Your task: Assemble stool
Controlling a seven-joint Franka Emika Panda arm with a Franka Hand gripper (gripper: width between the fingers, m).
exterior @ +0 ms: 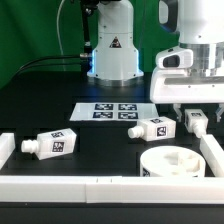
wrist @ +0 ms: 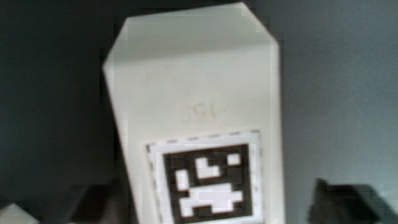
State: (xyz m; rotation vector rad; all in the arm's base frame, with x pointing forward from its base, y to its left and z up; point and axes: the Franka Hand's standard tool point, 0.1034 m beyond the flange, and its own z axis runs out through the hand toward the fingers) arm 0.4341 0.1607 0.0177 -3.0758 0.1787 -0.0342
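Observation:
A white stool leg with a black-and-white tag fills the wrist view, lying on the dark table. My gripper straddles it, with a dark finger on each side and a gap between each finger and the leg, so it is open and holds nothing. In the exterior view the gripper is low over that leg at the right. Another leg lies beside it, and a third leg lies at the left. The round seat with its sockets sits at the front right.
The marker board lies flat behind the legs in the middle. White border rails run along the front, the left and the right. The robot base stands at the back.

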